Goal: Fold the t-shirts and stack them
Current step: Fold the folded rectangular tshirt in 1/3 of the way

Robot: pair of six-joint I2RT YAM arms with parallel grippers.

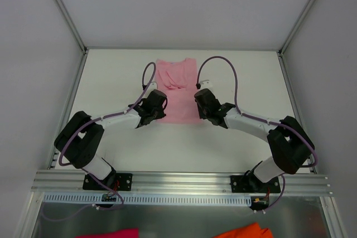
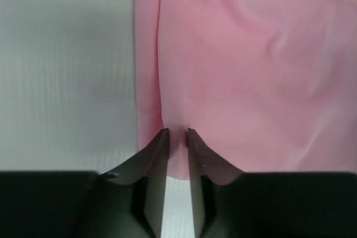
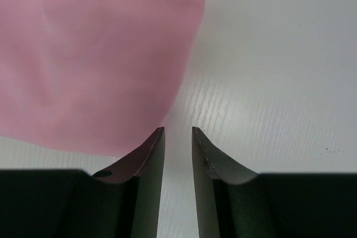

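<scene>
White table [image 1: 111, 82]: left gripper [image 2: 177, 133] pinches the pink t-shirt [image 1: 177, 90] edge; right gripper [image 3: 178, 131] (narrowly parted, holding nothing) sits just beside it.

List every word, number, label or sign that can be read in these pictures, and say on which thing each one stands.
None can be read in any of the three views.
Pink t-shirt: plain cloth, no print; no label with text shows.
Table: bare white, no marks.
Metal rail at the near edge: no legible writing.
Arms and both claws: black and white housings, no brand visible.
</scene>
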